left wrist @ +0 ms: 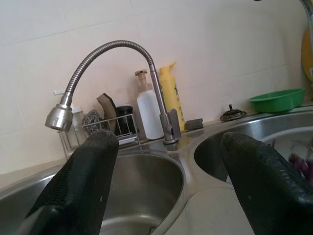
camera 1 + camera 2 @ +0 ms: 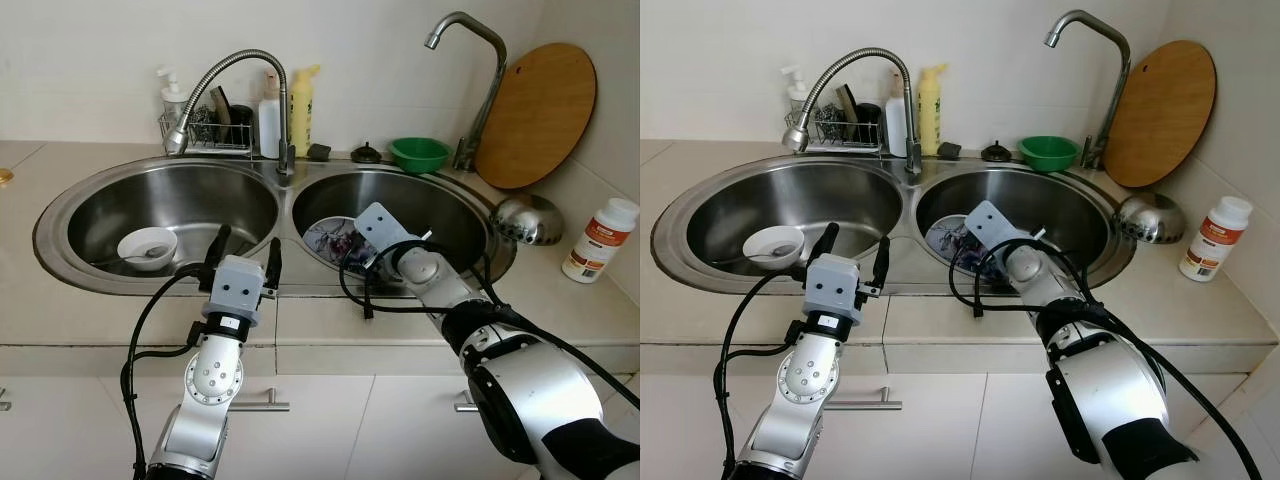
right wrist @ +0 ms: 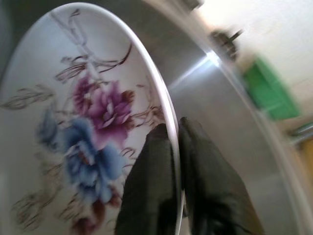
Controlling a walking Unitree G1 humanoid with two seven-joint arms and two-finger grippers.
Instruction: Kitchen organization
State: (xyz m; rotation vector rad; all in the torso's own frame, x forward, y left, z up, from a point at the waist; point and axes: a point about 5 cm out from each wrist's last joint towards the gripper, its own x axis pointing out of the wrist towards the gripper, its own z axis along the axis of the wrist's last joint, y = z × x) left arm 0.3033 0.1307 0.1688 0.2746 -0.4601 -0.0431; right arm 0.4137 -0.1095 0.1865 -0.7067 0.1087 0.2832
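Observation:
A white plate with purple and blue flowers [image 3: 83,117] lies in the right sink basin [image 2: 440,200]. My right gripper [image 3: 175,132] reaches down into that basin and is shut on the plate's rim, one black finger on each side. The plate [image 2: 330,242] shows partly behind the gripper's grey wrist block. My left gripper [image 2: 245,250] hovers open over the sink's front edge, at the left basin [image 2: 200,200]. Its two fingers [image 1: 83,181] stand wide apart with nothing between them. A small white bowl [image 2: 147,245] with a spoon sits in the left basin.
Behind the sink stand a wire rack [image 2: 205,130] with scrubbers, a white bottle, a yellow bottle [image 2: 303,110] and a green bowl [image 2: 420,153]. A round wooden board [image 2: 535,115] leans on the wall at right, with a steel bowl [image 2: 527,217] and a pill bottle [image 2: 598,240] nearby.

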